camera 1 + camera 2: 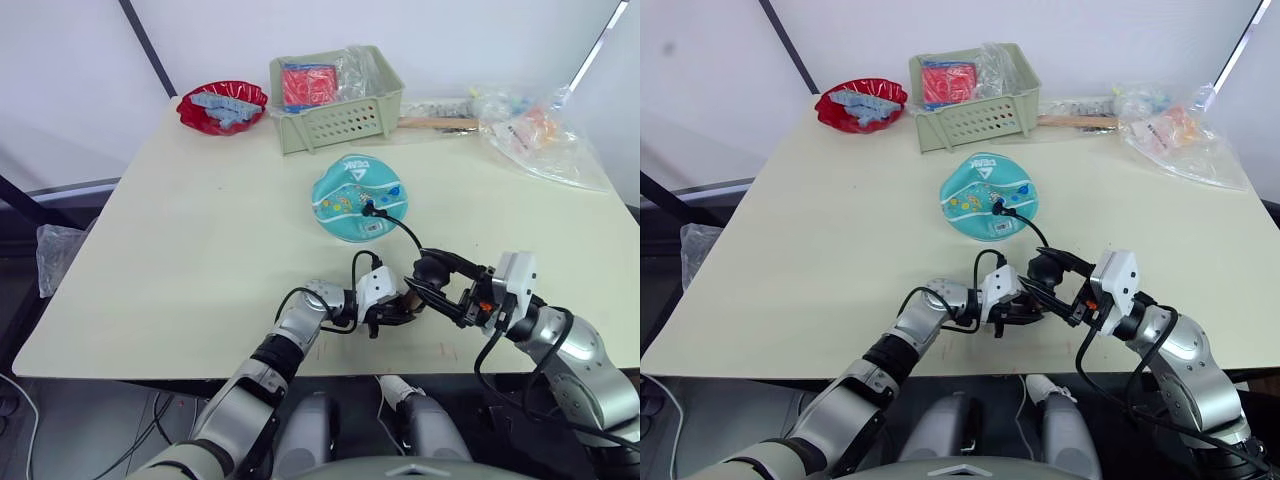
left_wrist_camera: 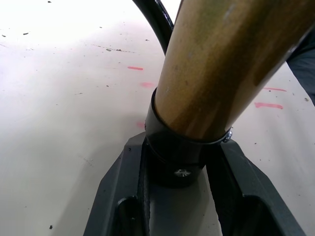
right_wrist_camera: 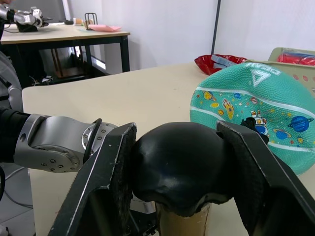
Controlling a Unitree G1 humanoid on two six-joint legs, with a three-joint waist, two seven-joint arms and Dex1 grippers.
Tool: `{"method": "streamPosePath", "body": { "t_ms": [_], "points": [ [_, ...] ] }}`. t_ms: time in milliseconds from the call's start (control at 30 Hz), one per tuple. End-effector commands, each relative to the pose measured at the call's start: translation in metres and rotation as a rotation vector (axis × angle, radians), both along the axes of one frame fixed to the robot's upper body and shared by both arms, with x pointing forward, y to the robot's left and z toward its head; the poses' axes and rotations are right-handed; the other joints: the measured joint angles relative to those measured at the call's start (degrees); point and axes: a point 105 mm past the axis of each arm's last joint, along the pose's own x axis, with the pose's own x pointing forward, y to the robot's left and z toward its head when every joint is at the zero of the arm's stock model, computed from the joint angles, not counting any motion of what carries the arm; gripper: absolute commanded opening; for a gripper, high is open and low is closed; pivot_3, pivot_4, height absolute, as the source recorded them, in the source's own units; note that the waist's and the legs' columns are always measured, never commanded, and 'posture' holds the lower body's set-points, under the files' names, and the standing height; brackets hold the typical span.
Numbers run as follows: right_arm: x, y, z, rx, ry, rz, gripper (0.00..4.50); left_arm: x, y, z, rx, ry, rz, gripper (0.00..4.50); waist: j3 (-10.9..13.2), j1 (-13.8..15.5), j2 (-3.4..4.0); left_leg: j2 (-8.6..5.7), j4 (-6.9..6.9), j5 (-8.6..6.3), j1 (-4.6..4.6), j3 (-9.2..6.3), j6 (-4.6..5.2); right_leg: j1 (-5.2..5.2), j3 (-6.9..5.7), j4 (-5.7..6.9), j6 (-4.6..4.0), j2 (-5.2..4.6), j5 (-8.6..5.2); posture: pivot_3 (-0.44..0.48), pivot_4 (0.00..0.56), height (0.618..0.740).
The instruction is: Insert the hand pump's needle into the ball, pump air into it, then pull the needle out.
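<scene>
1. I am holding the hand pump (image 1: 405, 298) near the table's (image 1: 180, 250) front edge: my left gripper (image 1: 385, 312) is clamping the black cap at the barrel's lower end, and my right gripper (image 3: 177, 172) is clenching the black handle.
2. The ball (image 1: 359, 197) is sitting mid-table, well apart from both grippers, looking soft and under-inflated; the hose (image 1: 400, 225) is running to its top, so I judge the needle is seated, though I cannot see the pin.
3. The metal barrel looks stiff and slick, so gripping the cap seems wise.
4. The light ball may roll or tug if the hose goes taut.
</scene>
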Motion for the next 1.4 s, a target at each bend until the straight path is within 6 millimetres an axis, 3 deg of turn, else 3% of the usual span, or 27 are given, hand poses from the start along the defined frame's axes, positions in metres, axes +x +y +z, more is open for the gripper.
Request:
{"method": "streamPosePath", "body": {
  "t_ms": [33, 700, 967, 1400],
  "points": [
    [0.004, -0.009, -0.027, -0.091, 0.113, -0.032, 2.08, 0.009, 0.004, 0.012, -0.080, 0.027, 0.056, 1.12, -0.01, -0.01, -0.01, 0.00, 0.00, 0.00, 0.01, 0.00, 0.00, 0.01, 0.00, 0.00, 0.00, 0.00, 0.00, 0.000, 0.150, 0.738],
    [0.004, -0.012, -0.026, -0.112, 0.142, -0.023, 2.08, 0.009, 0.003, 0.007, -0.058, 0.021, 0.069, 1.12, -0.06, 0.02, -0.07, 0.01, 0.03, 0.00, 0.04, -0.01, 0.00, 0.05, 0.00, 0.01, 0.01, 0.00, 0.01, 0.000, 0.150, 0.738],
    [0.006, -0.015, 0.006, -0.093, 0.079, -0.009, 2.08, 0.006, 0.003, -0.001, -0.022, 0.037, 0.055, 1.12, -0.07, 0.40, -0.07, 0.02, 0.06, 0.00, 0.05, -0.01, 0.00, 0.06, 0.00, 0.01, 0.03, -0.02, 0.03, 0.000, 0.150, 0.738],
    [0.005, -0.039, 0.075, -0.066, 0.030, -0.004, 2.08, -0.003, -0.002, -0.013, 0.018, 0.086, 0.007, 1.12, -0.02, 1.02, -0.07, 0.03, 0.06, -0.02, -0.12, -0.09, 0.04, -0.02, -0.04, -0.02, 0.02, -0.04, 0.02, 0.000, 0.150, 0.738]
  ]
}}
